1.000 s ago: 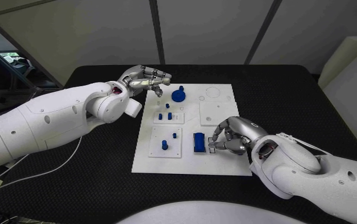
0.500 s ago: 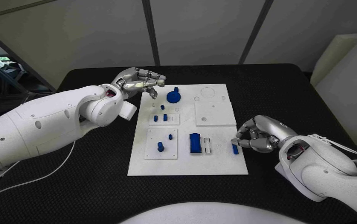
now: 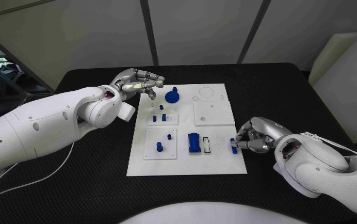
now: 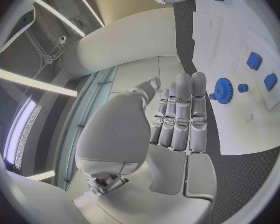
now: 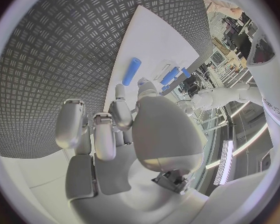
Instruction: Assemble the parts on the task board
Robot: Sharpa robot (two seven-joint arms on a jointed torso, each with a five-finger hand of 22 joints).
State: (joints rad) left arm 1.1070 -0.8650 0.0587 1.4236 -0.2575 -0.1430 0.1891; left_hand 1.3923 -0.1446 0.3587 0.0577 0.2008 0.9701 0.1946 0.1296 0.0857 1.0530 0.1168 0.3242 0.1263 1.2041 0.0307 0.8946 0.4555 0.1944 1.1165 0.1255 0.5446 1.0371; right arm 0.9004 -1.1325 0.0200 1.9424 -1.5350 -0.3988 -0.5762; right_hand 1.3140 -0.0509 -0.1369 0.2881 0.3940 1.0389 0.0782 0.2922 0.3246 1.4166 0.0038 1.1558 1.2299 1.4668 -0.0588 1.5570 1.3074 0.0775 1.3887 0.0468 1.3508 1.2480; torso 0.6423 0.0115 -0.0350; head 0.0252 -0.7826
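Both arms are clad in smooth, glossy white shells, bulbous at the forearm and narrowing toward the wrist. The left arm (image 3: pixel 55 123) carries a few small dark screw holes along its shell, and a red-lined opening shows at its wrist joint, at about 1 o'clock on the forearm. A thin white cable trails from beneath it. The right arm (image 3: pixel 320 164) has a thin seam line across its top. The left hand (image 3: pixel 139 83) and right hand (image 3: pixel 257 135) are metallic silver, their fingers (image 4: pixel 180 117) built of segmented links with pale grey pads.
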